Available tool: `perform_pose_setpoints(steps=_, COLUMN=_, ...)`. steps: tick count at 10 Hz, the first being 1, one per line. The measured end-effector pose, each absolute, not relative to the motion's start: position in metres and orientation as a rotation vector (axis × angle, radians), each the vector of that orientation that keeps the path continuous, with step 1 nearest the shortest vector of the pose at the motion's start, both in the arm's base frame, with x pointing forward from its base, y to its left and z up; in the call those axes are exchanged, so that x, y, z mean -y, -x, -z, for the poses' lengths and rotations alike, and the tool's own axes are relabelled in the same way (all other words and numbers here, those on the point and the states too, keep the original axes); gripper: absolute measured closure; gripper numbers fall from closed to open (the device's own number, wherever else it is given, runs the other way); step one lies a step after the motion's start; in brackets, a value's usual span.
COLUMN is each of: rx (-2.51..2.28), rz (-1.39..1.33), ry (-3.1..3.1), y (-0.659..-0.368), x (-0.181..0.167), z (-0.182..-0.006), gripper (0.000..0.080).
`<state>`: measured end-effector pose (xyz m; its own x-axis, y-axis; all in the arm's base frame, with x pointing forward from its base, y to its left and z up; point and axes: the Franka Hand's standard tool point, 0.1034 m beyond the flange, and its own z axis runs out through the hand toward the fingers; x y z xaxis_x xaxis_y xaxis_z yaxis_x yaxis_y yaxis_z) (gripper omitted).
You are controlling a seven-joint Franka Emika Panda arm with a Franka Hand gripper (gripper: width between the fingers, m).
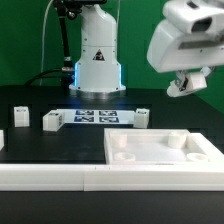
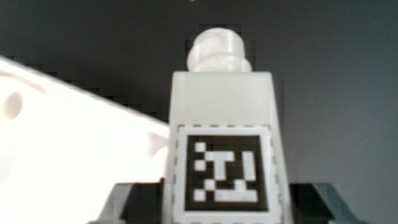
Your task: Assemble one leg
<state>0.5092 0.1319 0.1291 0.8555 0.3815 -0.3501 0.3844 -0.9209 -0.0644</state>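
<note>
My gripper (image 1: 188,82) hangs high at the exterior view's right, above the large white panel (image 1: 160,160). It is shut on a white leg (image 1: 180,87). In the wrist view the leg (image 2: 222,100) stands between my two dark fingers (image 2: 135,204), with its black-and-white tag (image 2: 226,170) facing the camera and its rounded peg end (image 2: 221,45) pointing away. Part of the panel (image 2: 54,115) shows below it. Three more legs stand on the black table: two at the exterior view's left (image 1: 19,117) (image 1: 52,121) and one nearer the middle (image 1: 143,118).
The marker board (image 1: 97,116) lies in front of the arm's white base (image 1: 97,60). The panel has round sockets near its corners (image 1: 123,146). A long white edge (image 1: 50,175) runs along the table's front. A small white piece (image 1: 2,138) sits at the far left.
</note>
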Motion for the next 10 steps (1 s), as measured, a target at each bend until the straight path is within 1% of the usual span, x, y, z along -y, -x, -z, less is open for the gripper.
perform_pose_setpoints(steps=1, rx=-0.613, rz=0.504, ry=-3.030, y=-0.512, x=-0.127, z=-0.141, gripper=0.0508)
perform_pose_setpoints(steps=2, rx=-0.611, rz=0.428, ry=-3.044, y=-0.517, x=-0.127, z=-0.148, gripper=0.0508)
perform_pose_setpoints(steps=3, rx=-0.610, rz=0.300, ry=-3.064, y=-0.522, x=-0.127, z=-0.145, gripper=0.0508)
perform_pose_setpoints(steps=5, rx=-0.608, rz=0.178, ry=-3.078, y=-0.523, x=-0.126, z=-0.144, gripper=0.0508)
perform_pose_setpoints(steps=7, rx=-0.618, rz=-0.103, ry=-3.093, y=-0.533, x=-0.124, z=-0.142, gripper=0.0508)
perform_pose_setpoints(steps=8, rx=-0.603, rz=-0.245, ry=-3.101, y=-0.541, x=-0.120, z=-0.141, gripper=0.0508)
perform_pose_setpoints(steps=10, rx=-0.484, rz=-0.422, ry=-3.135, y=-0.562, x=-0.115, z=-0.144, gripper=0.0508)
